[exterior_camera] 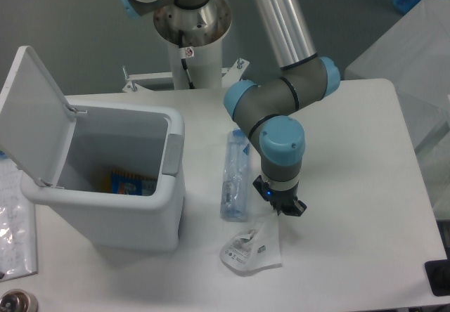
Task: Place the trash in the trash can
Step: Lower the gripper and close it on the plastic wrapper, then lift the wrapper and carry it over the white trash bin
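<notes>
The gripper (279, 206) stands over the near middle of the table (351, 185), its tips at the far edge of the plastic bag (251, 245), which lies just in front of it and slightly to its left. The bottle (235, 177) lies just left of the gripper, lengthwise front to back, its near end close to the bag. Further left sits the trash can (119, 178), lid raised on its far left side, with a printed packet (132, 183) inside. A sleeve of papers (14, 221) lies at the far left table edge.

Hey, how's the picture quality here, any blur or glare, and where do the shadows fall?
Fixed camera view: soft and slightly grainy, with even overhead light; the trash can casts a faint shadow by its right side, the clear bag and bottle show mild sheen, and the gripper looks dark with little detail.
</notes>
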